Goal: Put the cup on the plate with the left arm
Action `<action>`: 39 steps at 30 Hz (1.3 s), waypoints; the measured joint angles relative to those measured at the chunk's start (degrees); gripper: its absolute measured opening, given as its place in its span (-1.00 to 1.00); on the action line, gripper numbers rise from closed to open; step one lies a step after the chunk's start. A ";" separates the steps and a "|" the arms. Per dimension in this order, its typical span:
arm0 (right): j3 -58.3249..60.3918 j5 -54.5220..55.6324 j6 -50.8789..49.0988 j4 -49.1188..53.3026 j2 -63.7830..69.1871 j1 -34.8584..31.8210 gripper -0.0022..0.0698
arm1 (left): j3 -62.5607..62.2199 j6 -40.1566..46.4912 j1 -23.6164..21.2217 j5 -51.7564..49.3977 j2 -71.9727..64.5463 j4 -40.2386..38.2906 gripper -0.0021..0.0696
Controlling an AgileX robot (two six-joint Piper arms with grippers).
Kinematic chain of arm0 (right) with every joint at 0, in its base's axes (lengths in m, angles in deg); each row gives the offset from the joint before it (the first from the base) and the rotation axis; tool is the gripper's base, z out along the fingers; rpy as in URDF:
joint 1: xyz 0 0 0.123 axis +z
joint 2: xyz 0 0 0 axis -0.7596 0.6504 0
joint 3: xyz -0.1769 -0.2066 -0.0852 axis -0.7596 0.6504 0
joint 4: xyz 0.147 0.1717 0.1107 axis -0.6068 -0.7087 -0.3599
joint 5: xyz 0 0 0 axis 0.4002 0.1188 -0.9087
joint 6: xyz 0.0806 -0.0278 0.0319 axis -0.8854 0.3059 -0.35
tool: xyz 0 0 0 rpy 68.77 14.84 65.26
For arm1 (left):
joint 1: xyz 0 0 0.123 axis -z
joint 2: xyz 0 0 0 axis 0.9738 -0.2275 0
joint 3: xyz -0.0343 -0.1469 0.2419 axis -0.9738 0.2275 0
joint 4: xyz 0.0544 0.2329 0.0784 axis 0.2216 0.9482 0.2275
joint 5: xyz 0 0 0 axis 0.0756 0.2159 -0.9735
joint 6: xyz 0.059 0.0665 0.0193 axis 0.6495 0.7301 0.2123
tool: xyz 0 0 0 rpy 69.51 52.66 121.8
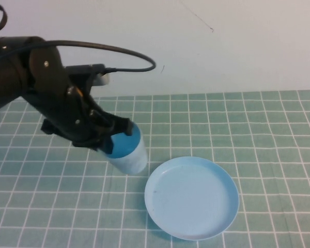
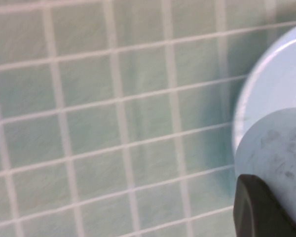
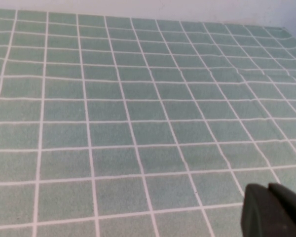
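Small light-blue plastic cup (image 1: 126,151), tilted, held off the green grid-pattern mat (image 1: 258,124) just beside the round light-blue plastic plate (image 1: 191,198), not yet over it. Black left gripper (image 1: 113,135) pinches cup at the rim end. Cup prob. light, stiff, smooth & slip-prone; a hold near the rim looks best. Right gripper (image 3: 274,212) over bare mat, fingers shut, empty.

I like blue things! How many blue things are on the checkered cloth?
2. The cup is held tilted in the left gripper, left of the plate, which lies flat on the green cloth. Only a dark tip of the right gripper shows, over bare cloth elsewhere.
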 joint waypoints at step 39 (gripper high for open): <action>0.00 0.00 0.00 0.00 0.00 0.00 -0.95 | -28.85 -3.23 17.59 -14.69 -14.45 9.21 -0.59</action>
